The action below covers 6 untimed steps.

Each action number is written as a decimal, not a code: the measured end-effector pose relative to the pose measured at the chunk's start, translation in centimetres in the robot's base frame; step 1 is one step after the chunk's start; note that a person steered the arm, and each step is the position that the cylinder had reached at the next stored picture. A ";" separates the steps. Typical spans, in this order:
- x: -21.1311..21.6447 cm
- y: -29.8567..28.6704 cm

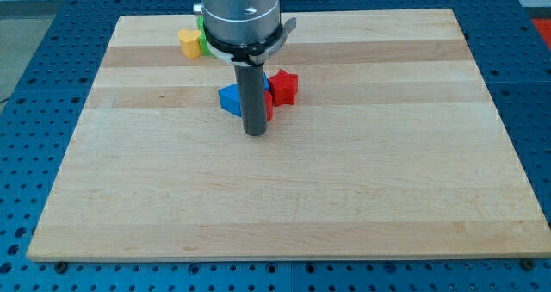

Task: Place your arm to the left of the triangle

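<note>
My tip (255,133) rests on the wooden board (284,189) near its middle. A blue triangle block (230,98) lies just up and to the left of the tip, partly hidden by the rod. A red star block (284,85) sits to the upper right of the tip. Another red block (269,108) shows as a sliver behind the rod, its shape hidden. The tip is below and slightly right of the triangle, close to it.
A yellow block (188,42) and a green block (203,40) sit near the board's top edge, left of the arm's body. More blocks may be hidden behind the arm. Blue perforated table surrounds the board.
</note>
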State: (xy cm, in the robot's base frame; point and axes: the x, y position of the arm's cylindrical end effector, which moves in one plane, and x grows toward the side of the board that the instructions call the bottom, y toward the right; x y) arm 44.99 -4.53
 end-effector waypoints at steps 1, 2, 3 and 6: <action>0.0 0.0; 0.0 0.1; 0.0 -0.6; -4.9 -9.8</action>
